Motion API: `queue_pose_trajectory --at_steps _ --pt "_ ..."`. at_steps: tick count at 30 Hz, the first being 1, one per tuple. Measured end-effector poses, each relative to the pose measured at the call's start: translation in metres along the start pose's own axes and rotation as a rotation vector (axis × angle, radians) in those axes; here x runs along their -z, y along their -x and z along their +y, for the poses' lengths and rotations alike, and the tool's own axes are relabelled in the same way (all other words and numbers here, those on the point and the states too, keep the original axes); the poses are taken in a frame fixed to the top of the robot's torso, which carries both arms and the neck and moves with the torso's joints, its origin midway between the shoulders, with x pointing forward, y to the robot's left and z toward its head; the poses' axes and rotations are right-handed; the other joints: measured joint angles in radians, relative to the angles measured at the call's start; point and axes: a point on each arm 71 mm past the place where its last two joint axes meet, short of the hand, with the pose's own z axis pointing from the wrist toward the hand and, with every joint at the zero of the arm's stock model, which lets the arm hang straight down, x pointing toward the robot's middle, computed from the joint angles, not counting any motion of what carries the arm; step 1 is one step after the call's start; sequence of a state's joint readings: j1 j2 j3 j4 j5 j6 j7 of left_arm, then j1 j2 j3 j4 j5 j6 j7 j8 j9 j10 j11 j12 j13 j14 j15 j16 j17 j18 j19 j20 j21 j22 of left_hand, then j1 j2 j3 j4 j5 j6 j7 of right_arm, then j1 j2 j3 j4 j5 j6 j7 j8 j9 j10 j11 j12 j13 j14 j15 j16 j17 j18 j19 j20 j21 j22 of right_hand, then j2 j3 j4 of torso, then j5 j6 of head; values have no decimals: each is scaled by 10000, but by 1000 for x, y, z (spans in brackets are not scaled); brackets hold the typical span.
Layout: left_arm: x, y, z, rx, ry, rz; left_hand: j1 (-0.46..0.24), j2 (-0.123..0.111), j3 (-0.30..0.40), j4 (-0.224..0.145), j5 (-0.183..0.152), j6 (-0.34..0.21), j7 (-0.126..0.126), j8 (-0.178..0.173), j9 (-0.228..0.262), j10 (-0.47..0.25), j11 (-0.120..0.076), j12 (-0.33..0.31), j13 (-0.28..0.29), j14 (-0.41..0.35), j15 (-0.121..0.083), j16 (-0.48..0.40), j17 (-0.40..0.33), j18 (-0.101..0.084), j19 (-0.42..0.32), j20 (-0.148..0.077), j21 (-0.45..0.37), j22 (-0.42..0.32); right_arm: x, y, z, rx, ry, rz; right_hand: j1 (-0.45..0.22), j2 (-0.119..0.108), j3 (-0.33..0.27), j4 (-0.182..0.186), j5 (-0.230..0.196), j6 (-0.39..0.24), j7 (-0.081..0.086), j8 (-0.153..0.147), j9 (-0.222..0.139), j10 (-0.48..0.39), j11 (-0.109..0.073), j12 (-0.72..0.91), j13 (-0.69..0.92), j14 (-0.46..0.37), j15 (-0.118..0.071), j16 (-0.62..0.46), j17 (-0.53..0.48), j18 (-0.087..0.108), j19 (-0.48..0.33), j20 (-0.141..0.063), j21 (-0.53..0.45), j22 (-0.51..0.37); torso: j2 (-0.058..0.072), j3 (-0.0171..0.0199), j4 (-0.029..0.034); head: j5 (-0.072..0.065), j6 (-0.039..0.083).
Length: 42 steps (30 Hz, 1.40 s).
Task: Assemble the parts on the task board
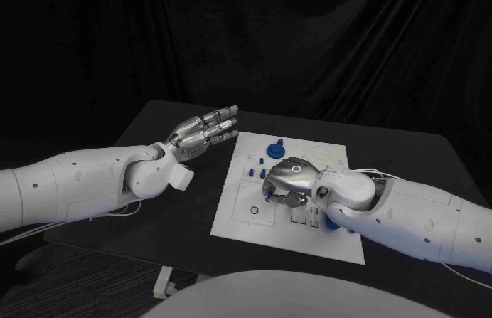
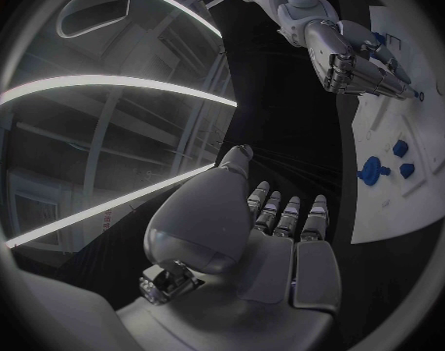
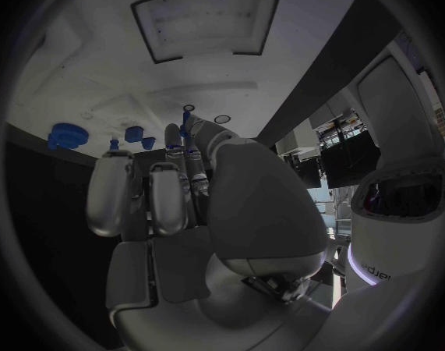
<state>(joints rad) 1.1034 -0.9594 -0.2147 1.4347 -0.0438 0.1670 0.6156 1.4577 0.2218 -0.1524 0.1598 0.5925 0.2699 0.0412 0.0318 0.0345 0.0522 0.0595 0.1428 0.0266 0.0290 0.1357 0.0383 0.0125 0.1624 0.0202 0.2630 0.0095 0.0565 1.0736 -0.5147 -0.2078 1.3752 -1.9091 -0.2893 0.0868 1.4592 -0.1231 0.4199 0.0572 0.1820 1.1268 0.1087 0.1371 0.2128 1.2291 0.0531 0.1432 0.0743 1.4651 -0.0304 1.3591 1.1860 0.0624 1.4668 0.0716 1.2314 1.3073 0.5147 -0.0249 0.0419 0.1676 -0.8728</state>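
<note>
Closest in the head view, the right hand (image 1: 290, 183) hovers low over the middle of the white task board (image 1: 257, 222), fingers curled down around a slim blue peg (image 3: 186, 122) pinched at their tips. Flat and matte, this board carries shallow cut-outs and small blue parts (image 1: 275, 148) along its far side. Beside its far left corner, the left hand (image 1: 203, 131) floats flat, fingers straight, holding nothing.

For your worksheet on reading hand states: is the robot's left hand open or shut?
Open: the left hand hovers beside the task board, fingers extended, holding nothing.
</note>
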Motion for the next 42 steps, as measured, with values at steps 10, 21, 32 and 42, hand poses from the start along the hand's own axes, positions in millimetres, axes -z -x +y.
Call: queue_pose_trajectory --at_steps 10,21,32,42 --pt "0 0 1 14 39 19 0 0 0 0 0 0 0 0 -1 -1 0 0 0 0 0 0 0 0 0 0 0 0 -2 -1 0 8 -29 23 -27 -27 23 -23 -2 0 0 -2 0 35 -34 -4 4 0 0 0 0 -1 0 0 0 8 8 -2 2 19 0" --pt "0 0 1 32 83 41 0 0 -1 1 0 0 0 0 -2 -39 35 0 0 0 0 0 0 0 0 0 0 0 -4 -4 2 -42 -7 70 -27 -27 23 -23 -8 0 -1 -8 -4 34 -33 -19 8 0 0 0 0 0 0 0 0 7 10 -3 12 31 0" --pt "1 1 2 36 127 34 0 0 -1 1 0 0 0 0 -3 -39 35 0 0 0 0 0 0 0 0 0 0 1 -3 -5 2 -64 -43 121 -27 -27 22 -22 -19 -1 -1 -9 -12 33 -32 1 0 0 0 0 -16 0 0 0 0 6 8 -4 10 35 0" --pt "0 1 2 54 158 59 0 0 -1 1 0 0 0 0 -4 -39 35 0 0 0 0 0 0 0 0 0 0 1 -3 -6 2 -71 -66 154 -26 -26 22 -22 -15 -1 -1 -10 -7 32 -31 1 3 0 0 0 -16 0 0 0 0 5 6 -1 7 19 0"
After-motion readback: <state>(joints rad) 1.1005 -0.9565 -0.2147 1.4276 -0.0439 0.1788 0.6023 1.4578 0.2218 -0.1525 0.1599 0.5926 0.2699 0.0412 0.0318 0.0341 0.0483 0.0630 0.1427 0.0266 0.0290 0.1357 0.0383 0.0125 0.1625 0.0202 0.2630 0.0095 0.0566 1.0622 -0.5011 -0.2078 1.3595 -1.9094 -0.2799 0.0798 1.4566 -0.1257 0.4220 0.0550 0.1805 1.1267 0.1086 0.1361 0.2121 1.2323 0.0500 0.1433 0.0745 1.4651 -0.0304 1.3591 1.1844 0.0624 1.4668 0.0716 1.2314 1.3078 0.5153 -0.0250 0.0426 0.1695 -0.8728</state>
